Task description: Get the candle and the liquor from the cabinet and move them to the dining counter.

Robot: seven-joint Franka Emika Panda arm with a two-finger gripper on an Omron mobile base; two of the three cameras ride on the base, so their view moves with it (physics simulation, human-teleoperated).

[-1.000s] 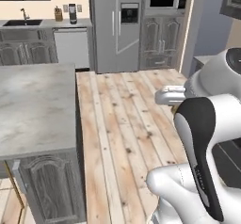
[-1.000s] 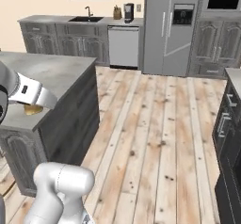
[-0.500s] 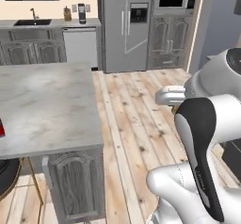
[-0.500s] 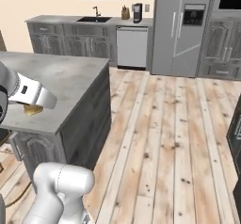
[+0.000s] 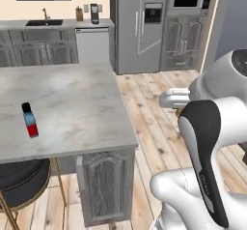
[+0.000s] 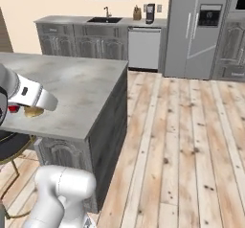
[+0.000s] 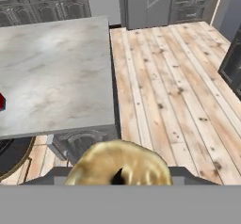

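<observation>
The liquor (image 5: 30, 120) stands upright on the dining counter (image 5: 82, 108), near its left front part; a red sliver of the liquor (image 7: 2, 101) shows at the hand view's left edge. My gripper (image 7: 117, 175) is shut on the candle (image 7: 120, 164), a lumpy golden-yellow piece that hides most of the fingers. From the right base view the candle (image 6: 33, 111) hangs under my forearm, over the counter's near corner (image 6: 72, 121), with the liquor (image 6: 13, 108) just left of it. The cabinet is out of view.
A round black stool (image 5: 19, 176) stands at the counter's front left. The wood floor (image 6: 191, 141) lies open to the right of the counter. At the back are base cabinets with a sink (image 5: 43, 22), a dishwasher (image 5: 94, 45) and a fridge (image 5: 142, 26). A dark appliance (image 7: 233, 58) is at the right.
The whole picture has shifted: the base has moved, the dining counter now sits further right in view and the liquor has come into the left base view. The grip on the candle is unchanged.
</observation>
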